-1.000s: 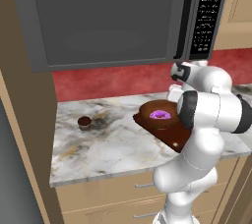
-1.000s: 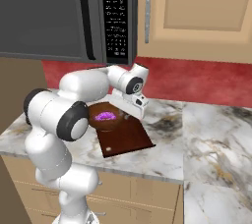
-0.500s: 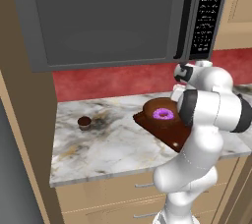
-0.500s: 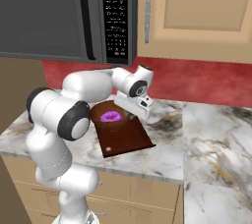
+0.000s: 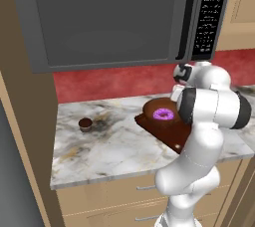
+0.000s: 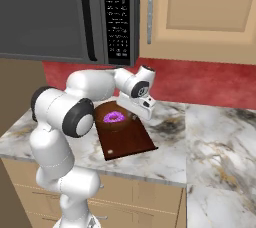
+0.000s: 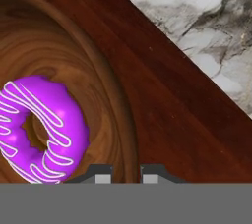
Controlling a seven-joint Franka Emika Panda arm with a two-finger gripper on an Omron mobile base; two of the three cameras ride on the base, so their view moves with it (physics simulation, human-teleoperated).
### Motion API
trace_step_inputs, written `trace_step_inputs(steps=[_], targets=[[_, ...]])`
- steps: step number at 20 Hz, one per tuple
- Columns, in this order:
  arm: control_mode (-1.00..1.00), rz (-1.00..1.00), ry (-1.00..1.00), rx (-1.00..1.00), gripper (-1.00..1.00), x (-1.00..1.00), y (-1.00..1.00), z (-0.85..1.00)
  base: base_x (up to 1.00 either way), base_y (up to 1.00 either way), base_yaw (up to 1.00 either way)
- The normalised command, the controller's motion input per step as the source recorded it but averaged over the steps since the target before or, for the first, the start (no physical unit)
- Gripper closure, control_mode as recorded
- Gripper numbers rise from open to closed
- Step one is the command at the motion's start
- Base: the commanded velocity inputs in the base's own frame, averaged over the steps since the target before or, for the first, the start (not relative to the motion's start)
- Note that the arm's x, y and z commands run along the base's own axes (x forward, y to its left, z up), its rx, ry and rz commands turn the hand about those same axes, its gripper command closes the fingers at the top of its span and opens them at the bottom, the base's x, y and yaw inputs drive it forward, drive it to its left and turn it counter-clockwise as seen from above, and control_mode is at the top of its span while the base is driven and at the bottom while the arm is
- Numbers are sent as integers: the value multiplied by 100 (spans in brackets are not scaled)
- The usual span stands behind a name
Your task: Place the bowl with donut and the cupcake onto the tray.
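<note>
The brown bowl [image 5: 151,109] [image 6: 102,110] [image 7: 74,46] sits on the far end of the dark reddish tray [image 5: 170,134] [image 6: 127,143] [image 7: 172,100]. In the bowl lies the purple-iced donut [image 5: 163,115] [image 6: 114,117] [image 7: 42,129]. My gripper [image 7: 125,176] [image 6: 136,116] is shut on the bowl's rim, which runs between the two fingertips in the hand view. The small dark cupcake [image 5: 85,124] stands alone on the marble counter, well to the left of the tray and far from the hand.
A microwave [image 5: 109,19] [image 6: 65,14] hangs low over the counter, just above the arm. A red backsplash runs behind it. The marble counter [image 5: 114,144] ends at a wooden side panel on the left and stretches on to the right [image 6: 220,142].
The hand and the bowl have shifted slightly to the right. The cupcake has not moved.
</note>
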Motion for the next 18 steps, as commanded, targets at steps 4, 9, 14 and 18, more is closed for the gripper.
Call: trace_step_inputs(steps=[4,9,14,18], targets=[[-100,5,0,0,100,45,0,-2,0,0,0],[-100,2,-2,1,100,29,0,-18,0,0,0],[-100,0,-1,3,100,11,0,-16,0,0,0],[-100,0,-1,2,-100,10,0,-5,0,0,0]])
